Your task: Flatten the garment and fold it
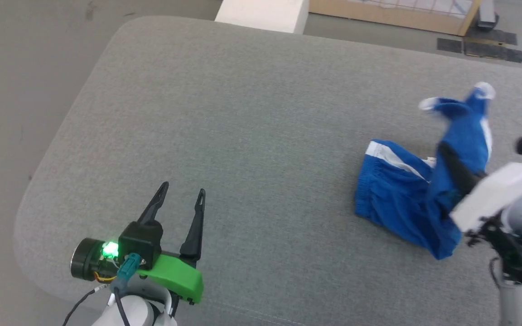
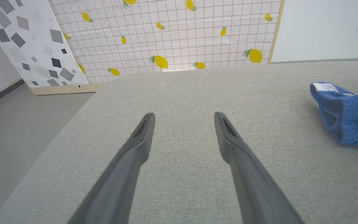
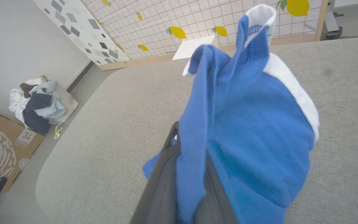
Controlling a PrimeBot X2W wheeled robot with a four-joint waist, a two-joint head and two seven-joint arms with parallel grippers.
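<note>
My right gripper (image 1: 450,164) is pinched shut on the shorts (image 1: 401,199), its dark fingers sunk into a lifted bunch of blue cloth. From the right wrist camera I see the fabric draped over and between both fingers, with a white-trimmed end standing up past the tips. The head camera shows what that close view hides. The gathered waistband end, with its white stripe, lies on the grey padded table (image 1: 243,113) toward its right side, and the raised part climbs from it to the gripper. My left gripper (image 1: 184,189) has its fingers spread wide with nothing between them. It sits above bare table near the left corner closest to me, well apart from the shorts, and the tips are clear of the surface. The left wrist camera catches the waistband end at its right edge, lying bunched. Past the table's far edge it shows a lemon-print panel (image 2: 172,34) beside a grey-speckled panel (image 2: 26,40). The head camera has a white block (image 1: 263,13) at that far edge. The right wrist camera also shows a heap of clothes (image 3: 37,104) on the floor by the wall, next to a cardboard box (image 3: 2,143).
</note>
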